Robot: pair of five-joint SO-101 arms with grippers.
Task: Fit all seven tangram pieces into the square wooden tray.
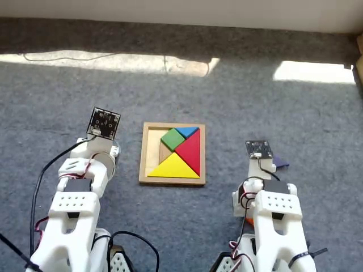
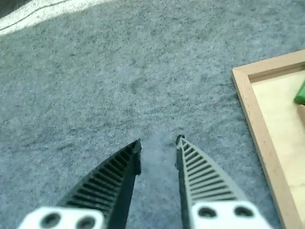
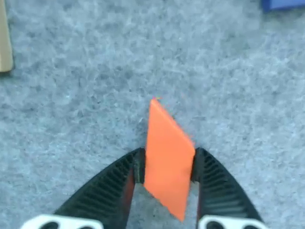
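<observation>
Looking down from the high view, the square wooden tray (image 1: pixel 143 153) sits between the two arms, about level with the left gripper and a bit ahead of the right one. It's pale wood with a raised rim. In it are a green piece (image 1: pixel 172 139), a small blue triangle (image 1: pixel 186 132), a big red triangle (image 1: pixel 190 151) and a big yellow triangle (image 1: pixel 172 167), all smooth and flat, with a strip of bare wood along the side nearest the left arm (image 1: pixel 85 175). The table (image 1: pixel 238 102) is covered in fuzzy grey carpet-like stuff with lots of open room all round, and sun patches (image 1: pixel 312 72) lie along the far edge. A dark blue piece (image 1: pixel 281 164) lies just beside the right arm (image 1: pixel 266 192), on its outer side. In the left wrist view, the left gripper (image 2: pixel 158 141) is partly open with nothing between its ribbed fingers, just carpet. The tray's corner (image 2: pixel 255 124) is near it on the side toward the other arm, and a sliver of green peeks in. In the right wrist view, the right gripper (image 3: pixel 168 152) is closing on an orange piece (image 3: pixel 167 160), a smooth flat parallelogram about to be pinched by its long edges, one pointed end sticking out past the fingertips. The dark blue piece (image 3: pixel 282 5) lies further ahead.
</observation>
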